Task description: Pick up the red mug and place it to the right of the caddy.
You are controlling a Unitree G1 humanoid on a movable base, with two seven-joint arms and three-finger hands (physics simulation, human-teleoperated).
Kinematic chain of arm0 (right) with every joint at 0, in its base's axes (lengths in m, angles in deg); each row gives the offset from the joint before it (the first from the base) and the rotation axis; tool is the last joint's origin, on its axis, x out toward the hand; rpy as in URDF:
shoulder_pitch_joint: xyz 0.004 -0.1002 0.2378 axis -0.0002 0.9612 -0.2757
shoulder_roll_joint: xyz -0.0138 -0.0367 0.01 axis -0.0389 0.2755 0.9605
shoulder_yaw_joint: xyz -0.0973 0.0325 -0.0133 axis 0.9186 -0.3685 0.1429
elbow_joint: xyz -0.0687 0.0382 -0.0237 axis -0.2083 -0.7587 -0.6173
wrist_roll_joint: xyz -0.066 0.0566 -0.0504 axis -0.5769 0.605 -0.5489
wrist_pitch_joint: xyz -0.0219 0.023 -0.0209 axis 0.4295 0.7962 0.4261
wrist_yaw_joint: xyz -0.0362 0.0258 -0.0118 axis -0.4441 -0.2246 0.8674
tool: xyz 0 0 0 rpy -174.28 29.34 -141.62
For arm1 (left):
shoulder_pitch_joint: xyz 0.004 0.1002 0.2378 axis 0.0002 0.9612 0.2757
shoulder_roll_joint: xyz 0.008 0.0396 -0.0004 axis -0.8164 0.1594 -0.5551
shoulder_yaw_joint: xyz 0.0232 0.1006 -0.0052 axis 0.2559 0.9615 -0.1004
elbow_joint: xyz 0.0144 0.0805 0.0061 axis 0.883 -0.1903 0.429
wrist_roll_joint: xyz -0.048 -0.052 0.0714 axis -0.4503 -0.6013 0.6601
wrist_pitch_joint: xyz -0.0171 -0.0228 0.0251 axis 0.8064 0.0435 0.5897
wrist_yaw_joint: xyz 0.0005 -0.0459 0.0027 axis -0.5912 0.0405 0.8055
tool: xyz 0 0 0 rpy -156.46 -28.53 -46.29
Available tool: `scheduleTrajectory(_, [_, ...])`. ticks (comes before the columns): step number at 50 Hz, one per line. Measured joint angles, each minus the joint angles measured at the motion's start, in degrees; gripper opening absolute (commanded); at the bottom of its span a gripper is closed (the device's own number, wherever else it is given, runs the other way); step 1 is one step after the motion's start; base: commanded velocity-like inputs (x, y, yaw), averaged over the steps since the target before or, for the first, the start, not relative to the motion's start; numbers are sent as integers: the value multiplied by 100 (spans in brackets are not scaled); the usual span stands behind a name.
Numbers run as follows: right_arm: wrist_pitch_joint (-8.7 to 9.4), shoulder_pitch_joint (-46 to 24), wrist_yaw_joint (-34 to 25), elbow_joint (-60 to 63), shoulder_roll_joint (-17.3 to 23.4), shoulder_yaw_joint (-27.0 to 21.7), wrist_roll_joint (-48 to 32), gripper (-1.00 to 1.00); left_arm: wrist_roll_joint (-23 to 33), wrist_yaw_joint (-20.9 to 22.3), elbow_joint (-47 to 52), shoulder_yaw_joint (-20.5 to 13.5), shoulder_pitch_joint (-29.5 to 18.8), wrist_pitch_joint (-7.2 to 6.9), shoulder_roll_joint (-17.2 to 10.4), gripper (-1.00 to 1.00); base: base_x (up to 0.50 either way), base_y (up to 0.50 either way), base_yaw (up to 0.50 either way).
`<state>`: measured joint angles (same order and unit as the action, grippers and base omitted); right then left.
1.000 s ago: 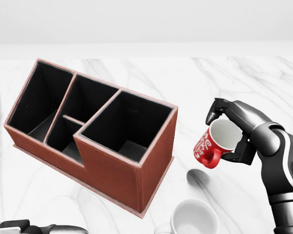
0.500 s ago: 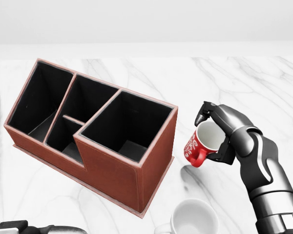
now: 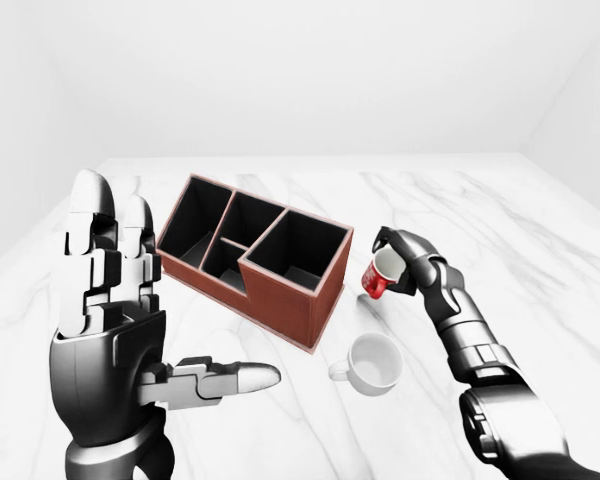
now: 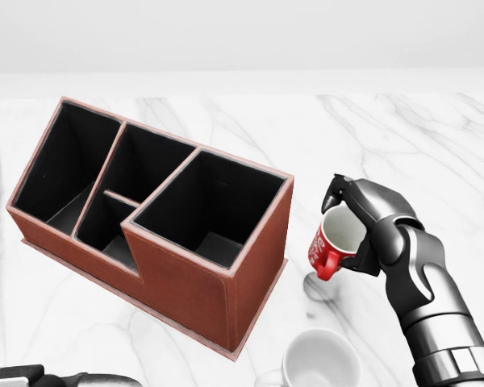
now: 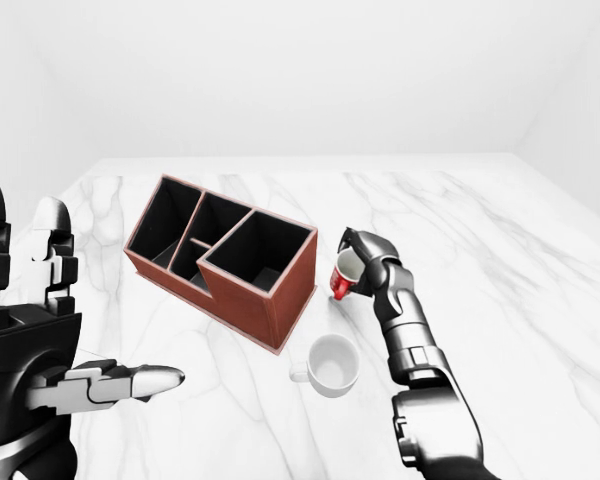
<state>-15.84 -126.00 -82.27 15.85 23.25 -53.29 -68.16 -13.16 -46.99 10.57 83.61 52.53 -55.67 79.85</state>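
The head view's bottom edge cuts off the white mug point(image 4: 321, 363) and the left robot hand point(image 4: 32, 376).

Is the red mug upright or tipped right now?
Tipped. The red mug, held in the right robot hand, leans with its white mouth facing up and to the right in the head view, base angled toward the caddy.

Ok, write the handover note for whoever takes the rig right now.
Right hand: shut on the red mug, held tilted above the marble table, just right of the caddy.
Left hand: open, raised, holding nothing.
A white mug stands below the red one in the left-eye view.
Done: pickup.
Left: set the red mug down upright right of the caddy, clear of the white mug, then release.
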Motion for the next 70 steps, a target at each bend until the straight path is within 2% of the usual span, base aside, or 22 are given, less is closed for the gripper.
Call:
scheduleTrajectory(28, [0, -156, 646, -1119, -235, 193, -237, -100, -16, 6, 0, -10, 21, 0, 4, 100, 0, 0, 0])
scheduleTrajectory(48, [0, -349, 1116, -1976, -374, 307, -147, -100, -41, 32, 0, -42, 36, 0, 12, 100, 0, 0, 0])
scheduleTrajectory(68, [-1, -410, 1388, -2335, -440, 341, -24, -99, -69, 53, 0, -63, 65, 0, 18, 100, 0, 0, 0])
scheduleTrajectory(70, [0, -412, 1418, -2355, -441, 341, -17, -40, -71, 55, 0, -65, 66, 0, 18, 100, 0, 0, 0])
